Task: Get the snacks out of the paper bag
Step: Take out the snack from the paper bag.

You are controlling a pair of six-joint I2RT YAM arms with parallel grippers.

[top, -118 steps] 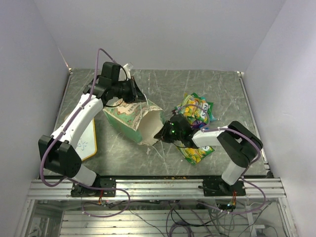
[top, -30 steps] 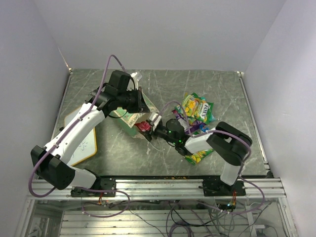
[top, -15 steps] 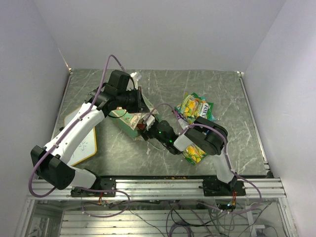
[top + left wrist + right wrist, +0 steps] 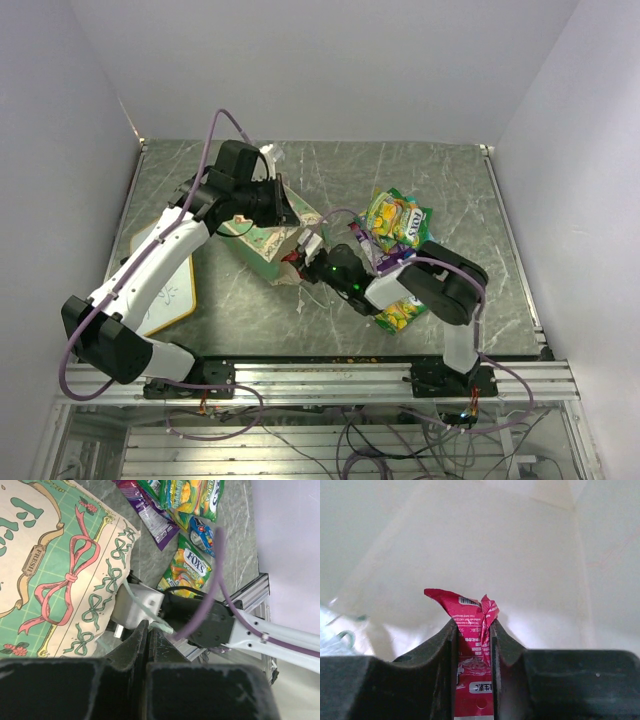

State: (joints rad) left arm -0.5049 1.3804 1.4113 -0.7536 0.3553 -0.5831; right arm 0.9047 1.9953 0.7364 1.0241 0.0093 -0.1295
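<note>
The paper bag (image 4: 262,232) lies on its side, its mouth facing right; its printed cream and mint side (image 4: 55,565) fills the left part of the left wrist view. My left gripper (image 4: 277,203) (image 4: 148,626) is shut on the bag's thin string handle (image 4: 142,611). My right gripper (image 4: 298,256) (image 4: 472,623) reaches into the bag's mouth, with the cream inside (image 4: 495,545) all around it, and is shut on a red foil snack packet (image 4: 472,630). Other snacks lie on the table to the right: a green-yellow heap (image 4: 395,222) (image 4: 192,495), a purple packet (image 4: 150,515), a blue one (image 4: 202,531) and a yellow-green one (image 4: 400,312) (image 4: 185,570).
A yellow-framed whiteboard (image 4: 160,285) lies at the left under the left arm. The right arm's elbow (image 4: 445,285) hangs over the loose packets. The aluminium rail (image 4: 320,375) runs along the near edge, and walls close in on three sides.
My right gripper pushed into the bag's mouth and closed on the red packet. The left gripper kept its hold on the bag's handle.
</note>
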